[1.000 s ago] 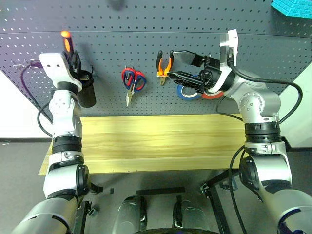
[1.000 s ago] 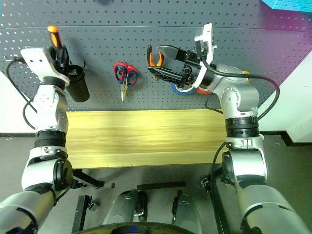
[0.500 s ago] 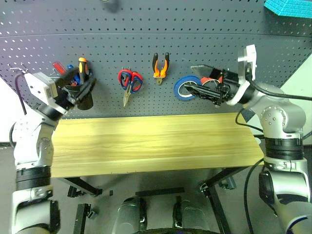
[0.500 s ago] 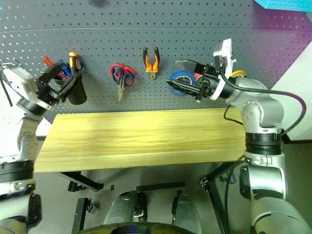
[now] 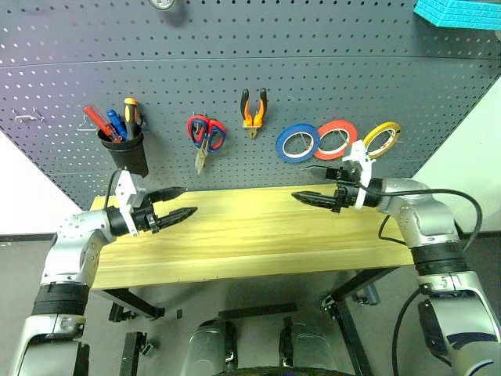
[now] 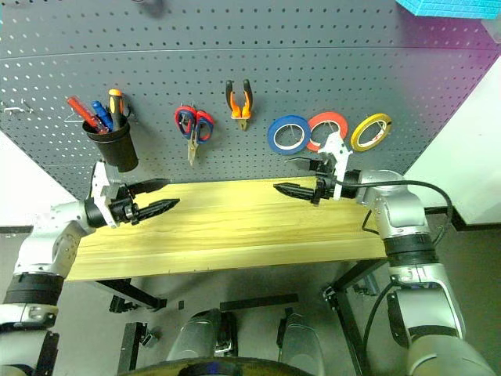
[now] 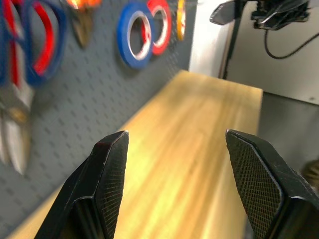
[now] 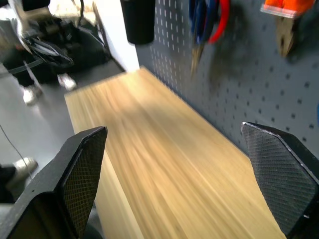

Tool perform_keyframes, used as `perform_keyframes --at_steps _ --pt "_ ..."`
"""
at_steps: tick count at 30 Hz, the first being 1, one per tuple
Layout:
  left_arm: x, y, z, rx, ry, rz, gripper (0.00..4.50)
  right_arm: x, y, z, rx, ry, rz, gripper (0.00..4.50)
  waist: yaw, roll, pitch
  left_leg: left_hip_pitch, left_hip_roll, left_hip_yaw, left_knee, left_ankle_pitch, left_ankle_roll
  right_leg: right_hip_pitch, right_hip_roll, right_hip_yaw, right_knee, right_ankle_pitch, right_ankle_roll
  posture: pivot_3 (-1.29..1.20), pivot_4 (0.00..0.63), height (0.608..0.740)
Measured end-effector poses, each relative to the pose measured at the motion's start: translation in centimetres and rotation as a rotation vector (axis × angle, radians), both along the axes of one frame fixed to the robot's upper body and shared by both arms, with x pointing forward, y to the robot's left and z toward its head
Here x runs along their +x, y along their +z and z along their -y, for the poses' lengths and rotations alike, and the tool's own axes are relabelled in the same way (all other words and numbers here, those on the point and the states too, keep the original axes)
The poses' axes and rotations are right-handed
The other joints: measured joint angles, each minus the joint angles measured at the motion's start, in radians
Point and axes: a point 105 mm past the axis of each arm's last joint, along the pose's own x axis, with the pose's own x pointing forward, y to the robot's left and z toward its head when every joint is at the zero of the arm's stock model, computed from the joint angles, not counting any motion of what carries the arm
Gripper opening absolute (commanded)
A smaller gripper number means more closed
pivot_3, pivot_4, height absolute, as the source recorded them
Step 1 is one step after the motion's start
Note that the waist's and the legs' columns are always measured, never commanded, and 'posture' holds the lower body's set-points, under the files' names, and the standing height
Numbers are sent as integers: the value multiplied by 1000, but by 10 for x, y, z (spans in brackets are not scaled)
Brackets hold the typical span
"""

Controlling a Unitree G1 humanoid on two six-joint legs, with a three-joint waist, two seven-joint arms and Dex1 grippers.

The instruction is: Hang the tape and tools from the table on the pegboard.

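Note:
The blue tape point(image 5: 297, 142) hangs on the pegboard point(image 5: 250, 47), with the pliers point(image 5: 253, 110) to its left. Further left hang scissors point(image 5: 205, 135) with red and dark blue handle loops overlapping; I cannot tell if they are one pair or two. The orange-and-black screwdriver point(image 5: 131, 110) stands in a black cup point(image 5: 127, 154). My left gripper point(image 5: 190, 200) hovers open and empty over the left part of the table point(image 5: 258, 239), pointing right. Open and empty too, my right gripper point(image 5: 297, 181) is above the table's right part, pointing left. Both are well below the hung tools.
A red tape roll point(image 5: 337, 139) and a yellow one point(image 5: 381, 139) hang to the right of the blue roll. Red and blue sticks share the cup with the screwdriver. A turquoise object point(image 5: 458, 12) sits at the top right. Small bare hooks point(image 5: 27, 118) stick out at the board's left edge.
Both arms have dropped from the pegboard to above the table. The left gripper has let go of the screwdriver, which now stands in the cup. The right gripper drew back from the pliers.

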Motion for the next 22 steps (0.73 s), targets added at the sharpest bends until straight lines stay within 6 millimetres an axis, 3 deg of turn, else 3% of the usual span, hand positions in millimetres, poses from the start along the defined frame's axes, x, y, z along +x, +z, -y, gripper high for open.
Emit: perform_keyframes --at_steps 4,22 --pt "-5 -9 -3 9 9 -25 3226 -1 -11 -4 -4 16 -11 4500 5 0 0 0 0 -1 0 0 0 0 -1 0 0 -1 -2 119 34 740" --pt "-19 -14 -9 16 59 -22 3226 2 -10 -7 2 23 10 4500 8 2 -1 0 0 -1 -1 0 0 -4 -1 0 0 -2 -3 163 23 740"
